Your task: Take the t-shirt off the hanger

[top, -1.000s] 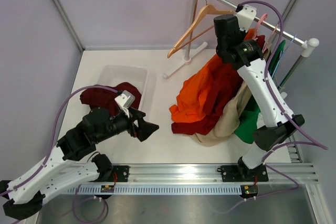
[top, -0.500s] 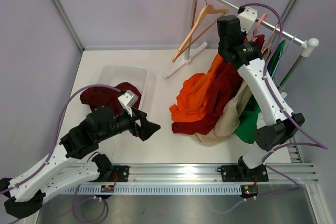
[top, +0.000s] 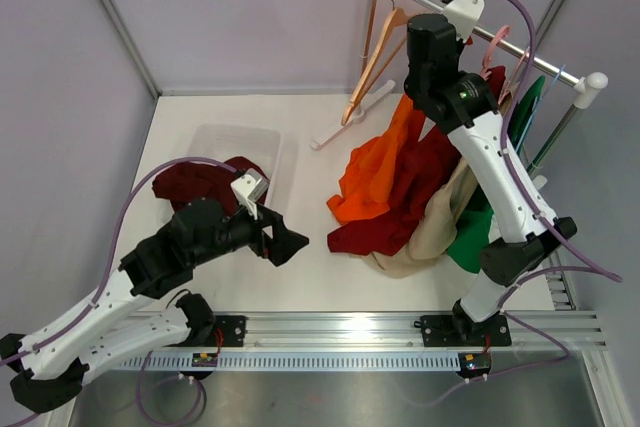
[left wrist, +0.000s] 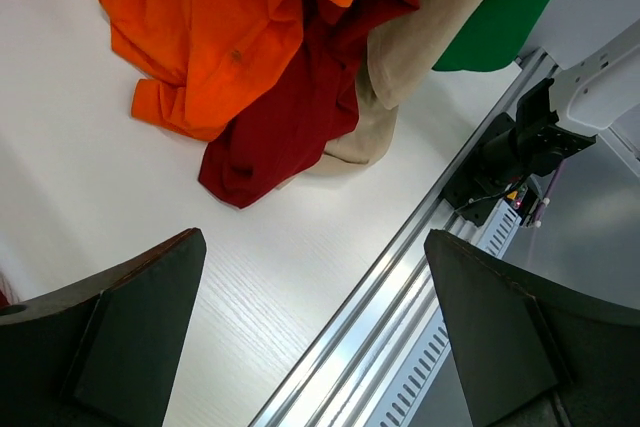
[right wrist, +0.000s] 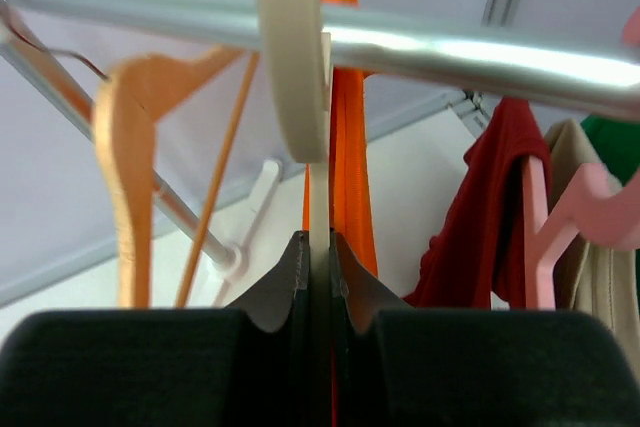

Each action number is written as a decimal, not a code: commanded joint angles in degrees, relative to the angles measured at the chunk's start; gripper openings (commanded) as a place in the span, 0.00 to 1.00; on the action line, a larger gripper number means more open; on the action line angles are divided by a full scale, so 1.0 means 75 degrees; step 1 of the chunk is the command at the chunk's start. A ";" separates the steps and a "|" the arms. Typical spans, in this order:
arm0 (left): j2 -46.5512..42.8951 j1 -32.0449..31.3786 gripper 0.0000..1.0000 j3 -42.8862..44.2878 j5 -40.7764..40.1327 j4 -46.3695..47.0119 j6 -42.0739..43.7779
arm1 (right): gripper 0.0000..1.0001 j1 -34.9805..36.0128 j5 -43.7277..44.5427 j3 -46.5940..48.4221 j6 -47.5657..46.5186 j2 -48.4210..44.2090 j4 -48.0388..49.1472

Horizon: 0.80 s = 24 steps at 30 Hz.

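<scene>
White table (top: 300, 277), clear bin (top: 225, 137), rack foot (top: 325, 139), pooled shirts (top: 375, 232)

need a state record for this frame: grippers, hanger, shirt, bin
right gripper: shut on the cream hanger, on its neck just below the rail
cream hanger: hook over the rail
orange t-shirt: hangs down from the gripped hanger, lower end piled on the table
left gripper: open, empty, above the table
bin: holds a dark red garment
wooden hanger: bare, on the rail
task state: shirt not yet off
</scene>
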 commanded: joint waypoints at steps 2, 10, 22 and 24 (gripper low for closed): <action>0.0043 -0.0044 0.98 0.0469 0.0134 0.0374 0.0080 | 0.00 0.0262 0.1269 0.0743 -0.0181 -0.0024 0.0210; 0.0242 -0.0044 0.98 0.0995 0.0356 0.0363 0.0080 | 0.00 0.1304 0.2477 -0.1014 0.1013 -0.0715 0.0631; 0.1167 -0.0418 0.99 0.1980 -0.0381 0.0467 0.0080 | 0.00 0.2827 0.2618 -0.1777 0.3089 -0.1032 -0.0096; 0.1331 -0.0606 0.99 0.2109 -0.0627 0.0585 0.0021 | 0.00 0.3038 0.2700 -0.1777 0.3125 -0.1032 -0.0120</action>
